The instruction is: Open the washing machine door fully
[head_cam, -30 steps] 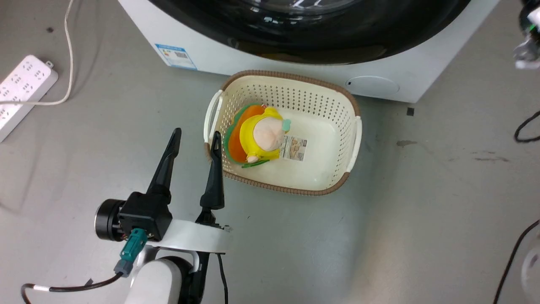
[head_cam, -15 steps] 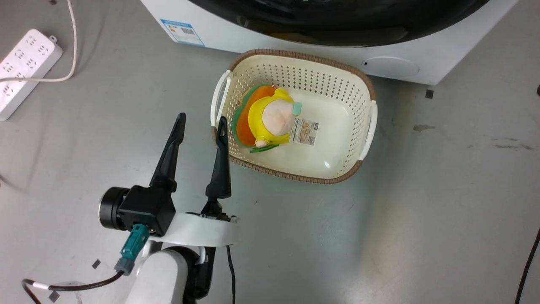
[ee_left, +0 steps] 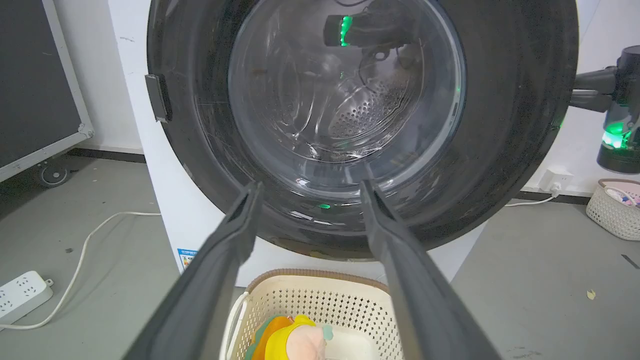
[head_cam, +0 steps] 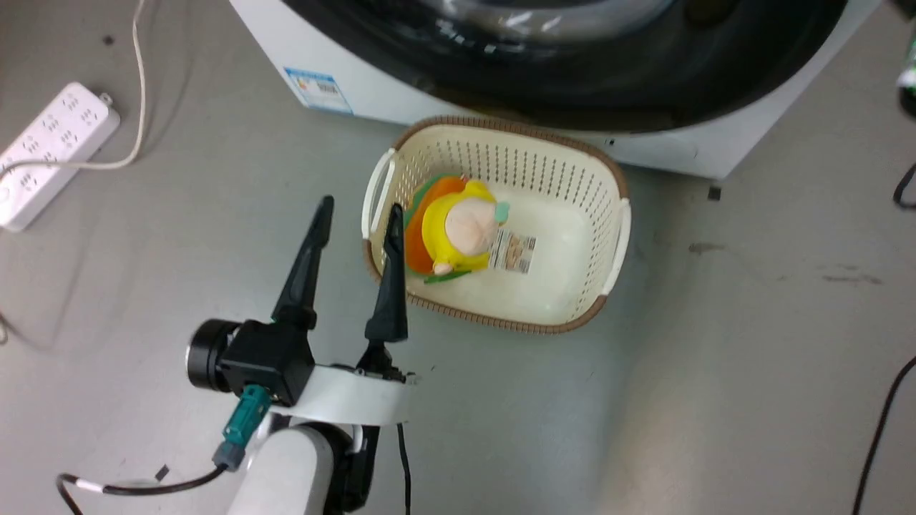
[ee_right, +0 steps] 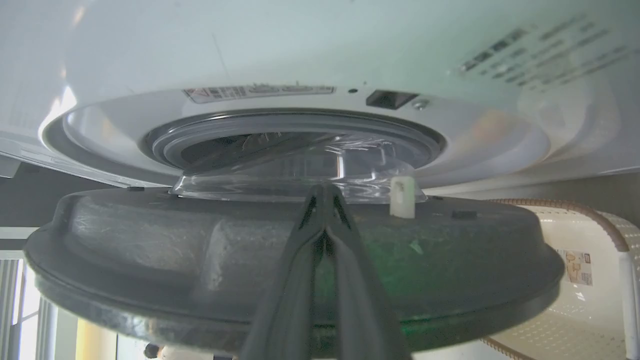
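**Head view.**
- Left gripper: is hanging above the grey floor. Its fingers are standing spread wide, with nothing between them.
- Cream laundry basket: is sitting on the floor just before the white washing machine. One finger tip is overlapping its near-left rim.
- Yellow-and-orange plush toy: is lying in the basket's left half.
- Washing machine door: its glossy black rim is arching along the top edge, above the basket.
- White power strip: is lying on the floor, well apart to the left.

**Left wrist view.**
- The door is facing the camera and is nearly as wide as the machine.
- Its clear glass bowl is showing the perforated drum behind it.
- The spread fingers are framing the door's lower rim, well short of it.

**Right wrist view.**
- Right gripper: its fingers are pressing together with nothing pinched. They are lying against the door's grey inner face, and actual contact cannot be told.
- The door is standing ajar, with a gap between it and the white front.
- White latch tab: is sticking up just beside the finger tips.
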You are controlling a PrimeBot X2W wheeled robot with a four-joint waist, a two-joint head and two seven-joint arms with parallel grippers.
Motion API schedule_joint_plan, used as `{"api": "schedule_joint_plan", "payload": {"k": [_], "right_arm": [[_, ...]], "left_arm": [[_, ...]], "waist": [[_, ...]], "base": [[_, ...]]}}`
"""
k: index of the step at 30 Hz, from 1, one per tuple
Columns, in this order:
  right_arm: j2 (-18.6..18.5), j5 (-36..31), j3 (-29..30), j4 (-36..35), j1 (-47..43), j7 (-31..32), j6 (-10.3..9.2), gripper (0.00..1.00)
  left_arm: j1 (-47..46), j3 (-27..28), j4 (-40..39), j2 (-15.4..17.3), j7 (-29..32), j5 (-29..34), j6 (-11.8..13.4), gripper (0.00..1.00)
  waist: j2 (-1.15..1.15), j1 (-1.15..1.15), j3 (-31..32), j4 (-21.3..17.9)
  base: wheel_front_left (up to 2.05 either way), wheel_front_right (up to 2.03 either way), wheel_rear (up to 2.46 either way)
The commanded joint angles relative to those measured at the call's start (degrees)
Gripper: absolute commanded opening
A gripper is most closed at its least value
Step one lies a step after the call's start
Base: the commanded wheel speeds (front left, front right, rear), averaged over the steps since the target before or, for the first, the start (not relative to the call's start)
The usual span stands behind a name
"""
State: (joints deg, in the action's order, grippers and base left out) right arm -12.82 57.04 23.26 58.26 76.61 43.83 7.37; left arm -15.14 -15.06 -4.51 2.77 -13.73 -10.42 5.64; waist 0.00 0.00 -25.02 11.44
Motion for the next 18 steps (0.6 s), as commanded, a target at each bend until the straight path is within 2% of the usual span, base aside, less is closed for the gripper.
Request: {"api": "schedule_joint_plan", "payload": {"k": [1,7,18], "right_arm": [[0.5,1.6,0.4,1.4,-0.7,1.7,0.12,0.00],[2.7,4.3,1.0,2.5,-4.2,5.9,0.12,0.00],[8.2,6.1,0.2,-3.3,-17.8,12.2,0.12,0.00]], "left_arm": [[0.9,-0.4,0.4,0.1,-0.6,-0.5,0.4,1.00],[3.0,-0.1,1.2,0.1,-1.3,-0.8,0.2,1.00],[6.5,0.4,2.6,0.1,-1.3,-0.3,-0.7,1.00]], "waist": [[0.00,0.00,2.0,-0.6],[0.00,0.00,5.8,-1.5],[0.00,0.00,12.7,-2.1]], "base": [[0.00,0.00,0.00],[0.00,0.00,0.00],[0.00,0.00,0.00]]}}
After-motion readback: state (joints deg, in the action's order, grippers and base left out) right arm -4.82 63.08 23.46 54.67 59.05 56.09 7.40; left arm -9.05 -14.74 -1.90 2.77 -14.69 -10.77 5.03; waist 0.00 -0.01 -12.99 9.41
